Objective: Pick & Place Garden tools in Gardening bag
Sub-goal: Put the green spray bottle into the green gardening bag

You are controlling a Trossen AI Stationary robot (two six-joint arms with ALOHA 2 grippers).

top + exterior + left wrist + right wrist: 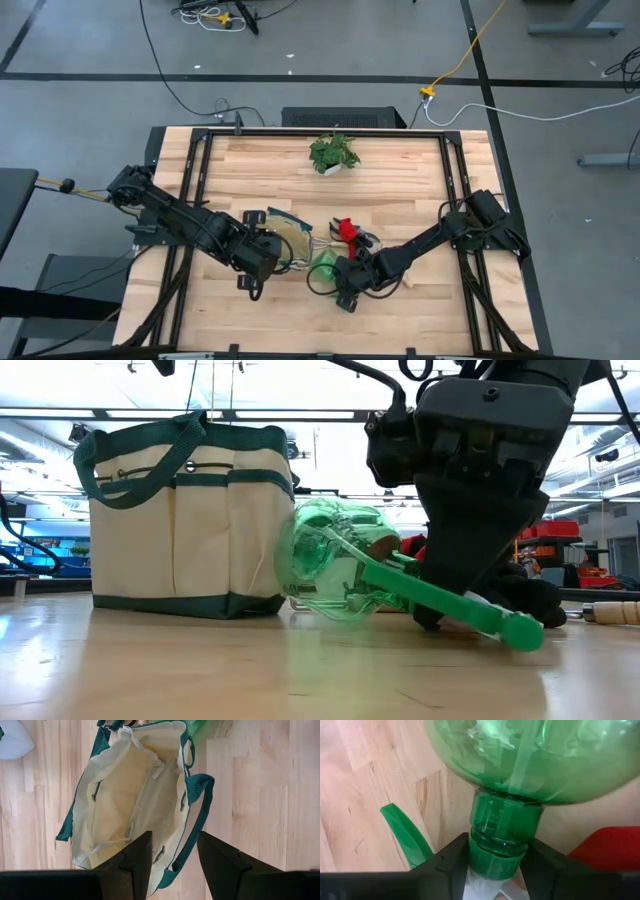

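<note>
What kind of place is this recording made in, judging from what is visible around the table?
Probably a robotics lab or workshop. A light wooden table in a dark metal frame stands on a grey concrete floor crossed by loose cables. Beyond the cream fabric bag with green trim, the low view shows an open hall with ceiling strip lights.

text: none legible | labels: none | brands: none | numbers: none
</note>
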